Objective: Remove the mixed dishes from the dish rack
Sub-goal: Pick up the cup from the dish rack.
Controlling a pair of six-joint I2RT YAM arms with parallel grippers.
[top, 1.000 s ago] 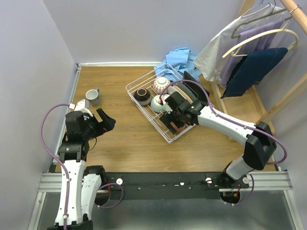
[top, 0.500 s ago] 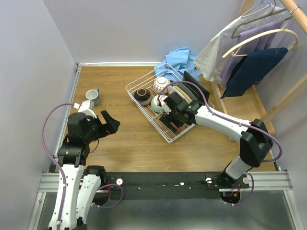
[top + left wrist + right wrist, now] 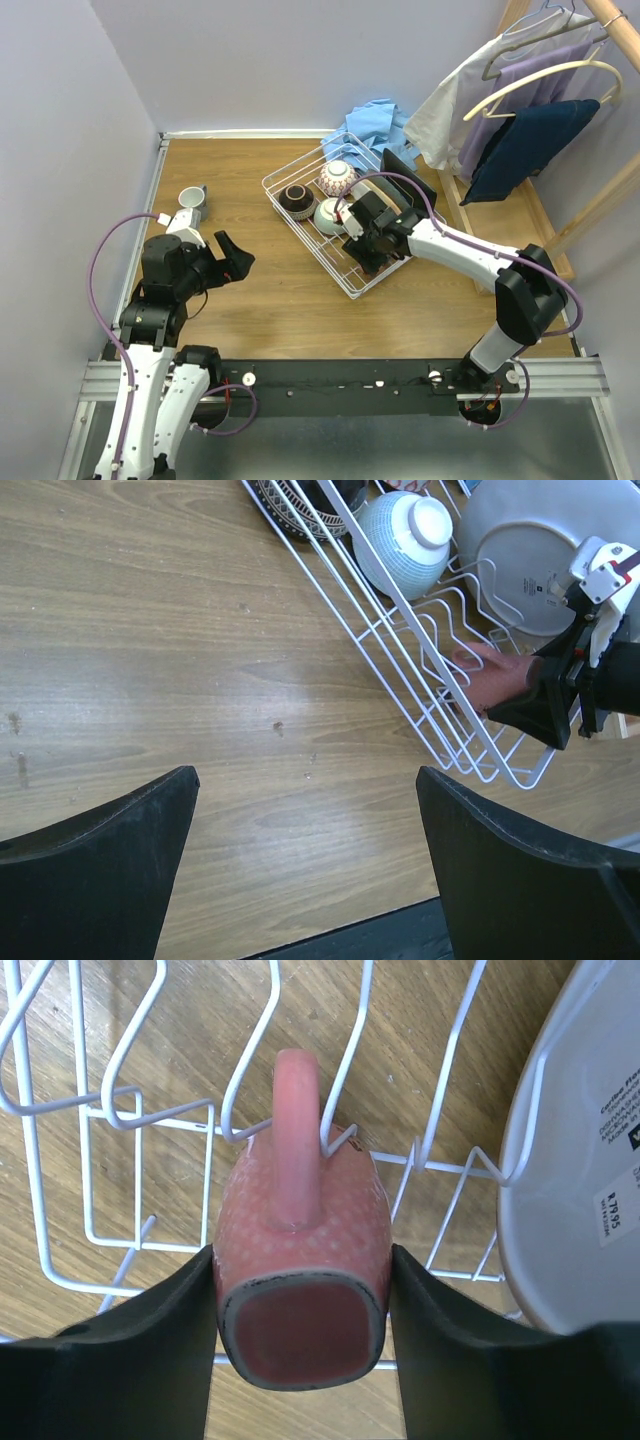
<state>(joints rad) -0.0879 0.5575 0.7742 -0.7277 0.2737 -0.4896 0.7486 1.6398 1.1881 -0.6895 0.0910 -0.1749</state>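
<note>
I read right gripper (image 3: pixel 300 1295) clamped across the orange-red cup (image 3: pixel 298 1220), base facing the wrist, handle up among dish rack (image 3: pixel 82 1110) wires

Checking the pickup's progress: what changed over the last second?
The right tool closed onto the orange-red cup in the dish rack. The left tool, open, drifted slightly toward the rack. The bowls in the rack and the grey cup outside it stayed put.

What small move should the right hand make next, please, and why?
Probably lift the pink cup straight up: the right hand clasps both its sides, but its handle lies among the dish rack prongs, so sliding sideways might snag.
</note>
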